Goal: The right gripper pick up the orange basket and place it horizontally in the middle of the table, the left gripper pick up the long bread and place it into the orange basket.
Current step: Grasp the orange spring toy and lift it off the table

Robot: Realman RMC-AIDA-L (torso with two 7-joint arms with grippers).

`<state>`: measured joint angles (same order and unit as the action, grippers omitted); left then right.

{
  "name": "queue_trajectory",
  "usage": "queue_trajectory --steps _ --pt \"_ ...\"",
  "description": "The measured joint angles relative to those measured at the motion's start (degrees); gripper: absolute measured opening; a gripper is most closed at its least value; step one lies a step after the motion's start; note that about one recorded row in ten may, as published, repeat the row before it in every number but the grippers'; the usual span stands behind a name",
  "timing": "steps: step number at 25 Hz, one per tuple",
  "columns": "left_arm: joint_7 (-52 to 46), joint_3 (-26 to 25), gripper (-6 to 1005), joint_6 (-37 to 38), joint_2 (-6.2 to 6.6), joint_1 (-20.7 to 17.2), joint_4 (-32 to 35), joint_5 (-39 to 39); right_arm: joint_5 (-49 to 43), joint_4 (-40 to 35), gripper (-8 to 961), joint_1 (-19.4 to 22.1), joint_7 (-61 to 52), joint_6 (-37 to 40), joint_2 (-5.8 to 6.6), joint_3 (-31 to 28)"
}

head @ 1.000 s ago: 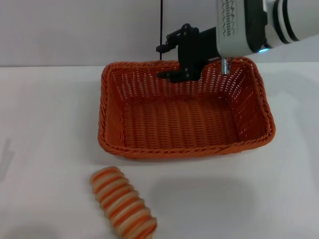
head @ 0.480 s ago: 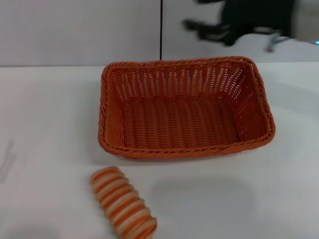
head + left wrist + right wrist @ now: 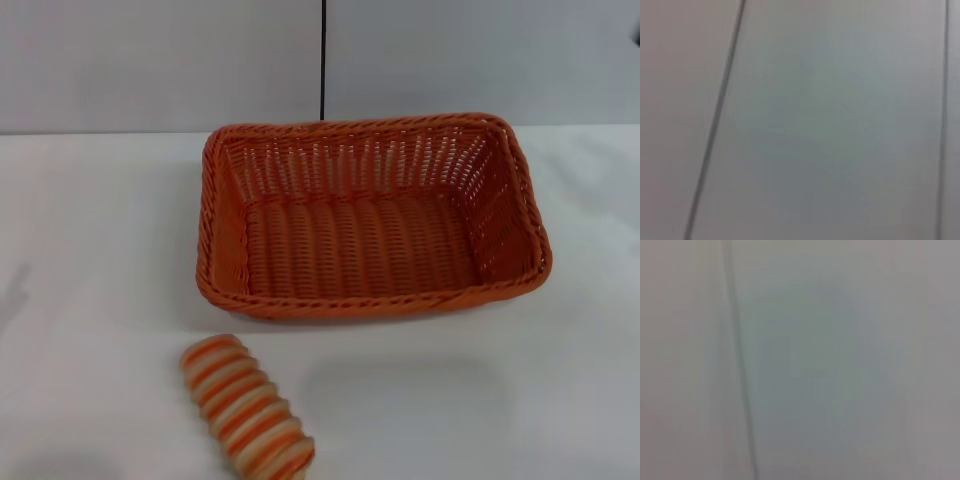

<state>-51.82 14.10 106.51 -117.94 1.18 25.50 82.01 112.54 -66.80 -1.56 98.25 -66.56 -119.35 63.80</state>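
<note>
Two things sit on the white counter (image 3: 90, 230) right now: the orange basket (image 3: 370, 215) and the long bread (image 3: 247, 410). From the head view, the basket is set down flat around the middle of the counter, long side running left to right, open side up, with nothing inside it that I can see, just the woven floor and the openwork walls. Its far rim comes close to the back edge of the counter, where a grey wall with a thin dark vertical seam (image 3: 323, 60) rises behind it. The bread lies on the counter on the near side of the basket, toward the robot's left, clearly apart from the basket's front rim and not touching it. It lies at a diagonal, one end pointing toward the basket's left front corner and the other running down to the bottom edge of the view, orange and cream bands showing all along it. As for the end effectors, neither one shows up in the head view at all, and both wrist cameras only give a plain grey surface with a dark line across it, so I can't say if the left or right end effector is open or closed.
</note>
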Motion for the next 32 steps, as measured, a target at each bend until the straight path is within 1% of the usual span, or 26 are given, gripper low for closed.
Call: queue_trajectory --steps 1,2,5,6,7,8,9,10,11,12,13,14,15,16,17,18,19,20,22,23,24,25,26,28,30,32 --pt "-3.3 1.0 810 -0.4 0.02 -0.1 3.1 0.5 3.4 4.5 553 1.4 2.0 -1.8 -0.01 -1.1" --pt "-6.3 1.6 810 -0.6 0.06 -0.1 6.0 1.1 3.4 4.5 553 1.4 2.0 -1.8 -0.01 -1.1" --pt "-15.9 1.7 810 -0.8 0.08 0.0 16.0 4.8 7.0 12.9 553 2.1 3.9 -6.7 0.02 -5.2" --pt "-23.3 2.0 810 -0.5 0.30 0.2 25.2 9.0 7.6 18.2 553 1.6 4.5 -10.2 0.10 -9.4" --pt "-26.0 2.3 810 -0.2 0.56 0.5 28.9 10.9 7.7 20.8 553 1.3 4.8 -11.8 0.15 -11.7" --pt "-26.0 2.3 810 -0.2 0.56 0.5 28.9 10.9 7.7 20.8 553 1.3 4.8 -11.8 0.15 -11.7" --pt "-31.5 3.1 810 1.3 1.22 1.4 34.9 15.9 7.7 24.8 553 0.9 5.7 -14.3 0.21 -15.6" --pt "-31.5 3.1 810 1.3 1.22 1.4 34.9 15.9 7.7 24.8 553 0.9 5.7 -14.3 0.21 -15.6" --pt "-36.1 3.9 810 3.4 1.97 3.1 39.4 20.7 7.6 27.6 553 0.8 6.7 -16.6 0.27 -18.6" --pt "-36.1 3.9 810 3.4 1.97 3.1 39.4 20.7 7.6 27.6 553 0.8 6.7 -16.6 0.27 -18.6" --pt "-38.3 4.2 810 4.4 2.23 4.2 41.3 23.0 7.5 28.5 553 0.8 7.0 -17.6 0.29 -19.7" --pt "-42.3 5.6 810 5.7 2.40 6.3 44.6 27.9 7.5 29.6 552 0.8 7.3 -18.4 0.36 -21.0" --pt "-42.3 5.6 810 5.7 2.40 6.3 44.6 27.9 7.5 29.6 552 0.8 7.3 -18.4 0.36 -21.0" --pt "-45.6 8.3 810 6.0 2.40 8.2 46.4 32.5 7.5 30.1 552 0.9 7.2 -18.8 0.47 -21.6" --pt "-45.6 8.3 810 6.0 2.40 8.2 46.4 32.5 7.5 30.1 552 0.9 7.2 -18.8 0.47 -21.6" --pt "-47.5 10.3 810 6.1 2.32 9.4 46.9 35.6 7.4 30.2 552 1.0 7.2 -19.0 0.49 -21.7" --pt "-49.5 12.8 810 5.7 1.76 11.6 46.4 40.7 7.4 30.3 552 1.0 7.1 -19.4 0.50 -21.8" --pt "-49.7 13.4 810 5.4 1.23 12.6 45.8 42.8 7.4 30.3 552 1.0 7.1 -19.4 0.50 -21.8" --pt "-49.7 14.2 810 4.6 0.22 14.4 44.4 46.2 7.4 30.3 552 1.1 7.1 -19.6 0.51 -21.9" --pt "-49.7 14.2 810 4.6 0.22 14.4 44.4 46.2 7.4 30.4 552 1.0 7.1 -19.6 0.52 -21.9" --pt "-49.5 15.8 810 2.3 -0.38 16.3 40.9 48.7 7.4 30.7 552 0.9 7.1 -19.7 0.53 -21.9" --pt "-49.5 15.8 810 2.3 -0.38 16.3 40.9 48.7 7.4 30.7 552 0.9 7.1 -19.7 0.53 -21.9" --pt "-49.9 16.9 810 0.5 -0.31 17.3 37.8 48.9 7.4 31.0 552 0.8 7.1 -19.7 0.53 -21.9" --pt "-49.9 16.9 810 0.5 -0.31 17.3 37.8 48.9 7.4 31.0 552 0.8 7.1 -19.7 0.53 -21.9" --pt "-50.2 17.6 810 -1.5 -0.23 18.5 34.2 49.1 7.4 31.0 552 0.8 7.1 -19.5 0.53 -21.9" --pt "-50.2 18.0 810 -1.8 -0.22 18.8 33.4 49.1 7.4 31.1 552 0.8 7.2 -19.3 0.53 -21.9"
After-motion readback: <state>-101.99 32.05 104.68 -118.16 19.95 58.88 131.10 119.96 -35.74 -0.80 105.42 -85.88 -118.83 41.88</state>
